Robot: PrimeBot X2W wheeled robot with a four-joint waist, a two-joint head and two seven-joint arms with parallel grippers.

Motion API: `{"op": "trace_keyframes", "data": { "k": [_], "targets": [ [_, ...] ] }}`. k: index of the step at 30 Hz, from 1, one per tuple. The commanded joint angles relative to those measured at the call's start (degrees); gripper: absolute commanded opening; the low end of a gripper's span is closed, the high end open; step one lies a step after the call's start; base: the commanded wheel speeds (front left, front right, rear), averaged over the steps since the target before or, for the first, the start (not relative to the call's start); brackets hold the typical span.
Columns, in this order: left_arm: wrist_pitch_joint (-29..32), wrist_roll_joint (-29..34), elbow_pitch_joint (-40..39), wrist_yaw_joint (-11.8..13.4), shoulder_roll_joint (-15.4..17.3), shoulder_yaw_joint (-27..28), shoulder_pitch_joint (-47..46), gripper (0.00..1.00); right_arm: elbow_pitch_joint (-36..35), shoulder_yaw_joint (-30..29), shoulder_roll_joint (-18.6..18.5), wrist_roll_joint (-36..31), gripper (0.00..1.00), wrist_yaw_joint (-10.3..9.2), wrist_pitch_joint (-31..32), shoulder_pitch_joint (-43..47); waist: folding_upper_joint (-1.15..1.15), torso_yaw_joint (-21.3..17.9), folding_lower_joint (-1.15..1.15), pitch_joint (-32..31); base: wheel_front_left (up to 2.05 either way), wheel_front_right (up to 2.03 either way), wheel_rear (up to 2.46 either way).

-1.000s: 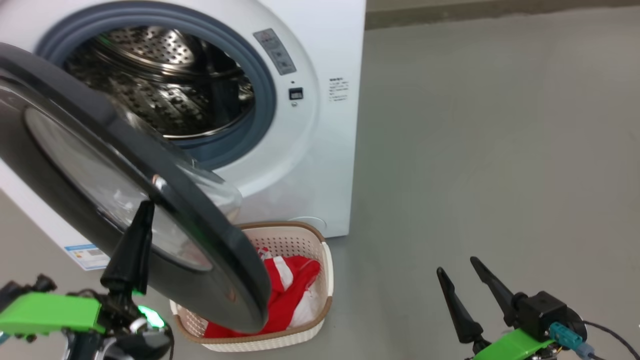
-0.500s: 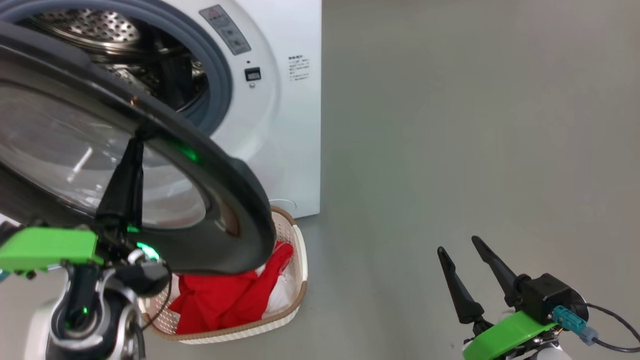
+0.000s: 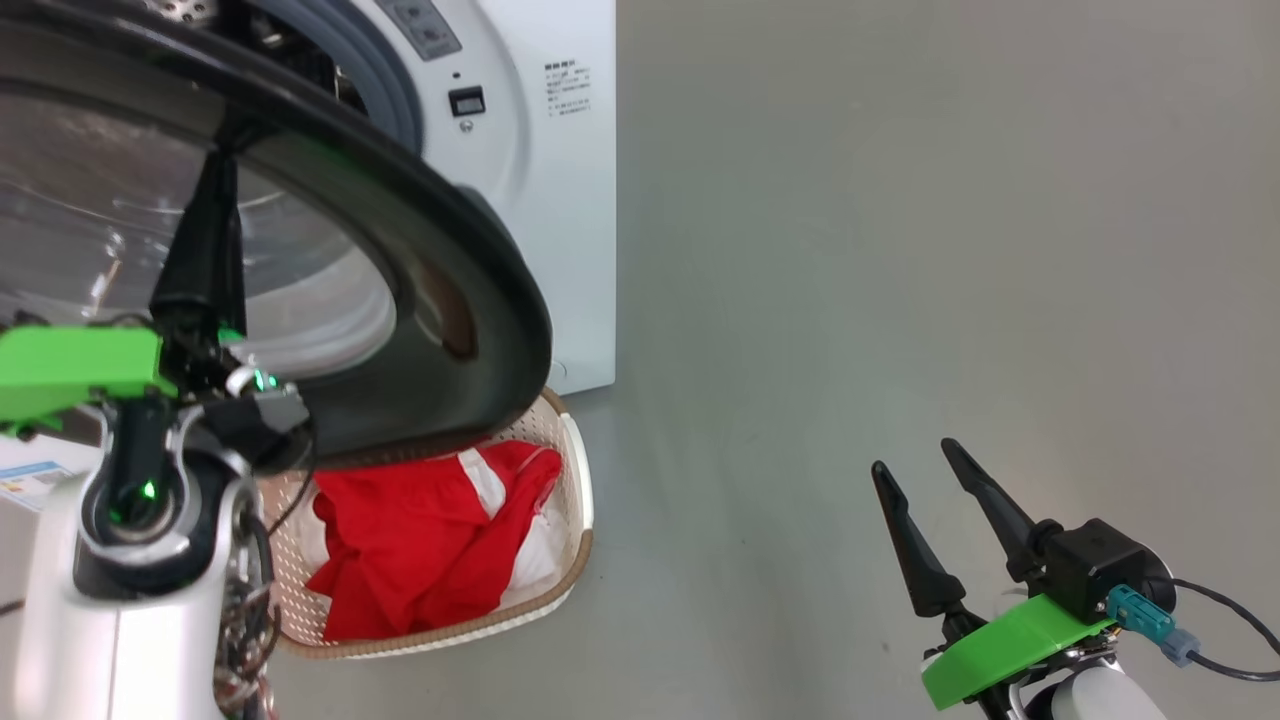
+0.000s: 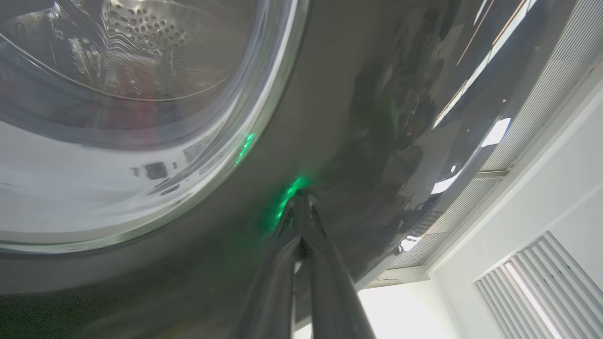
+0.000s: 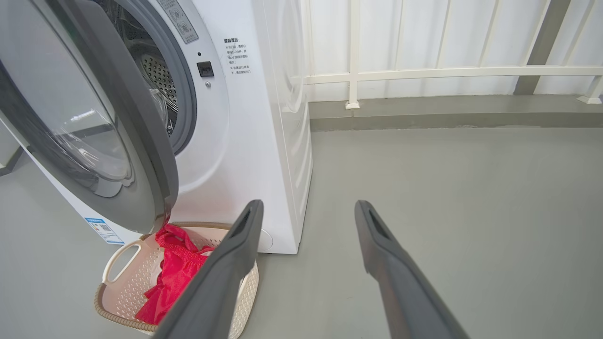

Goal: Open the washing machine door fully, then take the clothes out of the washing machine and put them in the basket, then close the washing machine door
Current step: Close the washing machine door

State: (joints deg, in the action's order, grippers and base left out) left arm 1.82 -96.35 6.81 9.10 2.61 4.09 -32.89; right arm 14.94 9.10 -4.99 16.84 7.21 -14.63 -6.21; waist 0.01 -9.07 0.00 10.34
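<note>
Head view: my left gripper [image 3: 215, 175] has its two fingers pressed together with nothing between them, and the tips rest against the washing machine door [image 3: 450, 250], on its black rim. My right gripper [image 3: 913, 457] hangs over bare floor [image 3: 900, 250], spread wide and empty, well apart from everything. The clothes [image 3: 420, 540] lie in the basket [image 3: 575, 510], which stands on the floor at the foot of the washing machine [image 3: 560, 200], partly under the door's lower edge.

I judge the door stiff, fairly heavy and swinging on its hinge. The rim is glossy, so my tips may slide. The glass bowl is the fragile part. I would push on the rim near the free edge, by the latch recess, and not on the glass.

Left wrist view: my closed tips [image 4: 301, 197] touch the dark rim just beside the glass window [image 4: 141, 117], with a green glint mirrored around them.

Right wrist view: my fingers [image 5: 235, 245] stand far apart, holding nothing. The door is partway closed over the drum mouth, and the red garments sit in the basket below it.

Against a second ago: my head has turned, so the whole picture has shifted. Even so, the door now hides nearly all of the drum that was then open to sight. My right gripper is spread as before, and the clothes stayed in the basket.
</note>
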Motion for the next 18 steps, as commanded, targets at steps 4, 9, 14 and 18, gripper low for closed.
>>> {"op": "trace_keyframes", "data": {
  "k": [4,9,14,18],
  "targets": [
    [-0.8,1.2,2.0,-2.0,1.5,0.9,-4.9,0.00,-1.3,0.9,0.0,-0.3,1.00,0.28,-0.4,-1.8,-0.01,-0.1,0.00,1.2,0.00,0.00,0.00],
    [-1.1,2.3,5.8,-4.6,1.7,0.4,-7.3,0.00,-1.0,1.0,0.2,-0.4,1.00,0.28,-0.4,-2.0,-0.01,0.1,0.00,1.0,0.00,0.00,0.00],
    [-0.7,2.2,8.5,-6.5,1.8,0.4,-8.5,0.00,-0.9,1.0,0.1,-0.5,1.00,0.28,-0.4,-2.1,-0.01,0.5,0.00,0.8,0.00,0.00,0.00],
    [-0.1,1.7,9.8,-7.5,1.6,0.3,-7.9,0.00,-0.7,0.9,-0.2,-0.5,1.00,0.28,-0.4,-1.9,-0.01,1.2,0.00,-0.1,0.00,0.00,0.00]
  ]
}}
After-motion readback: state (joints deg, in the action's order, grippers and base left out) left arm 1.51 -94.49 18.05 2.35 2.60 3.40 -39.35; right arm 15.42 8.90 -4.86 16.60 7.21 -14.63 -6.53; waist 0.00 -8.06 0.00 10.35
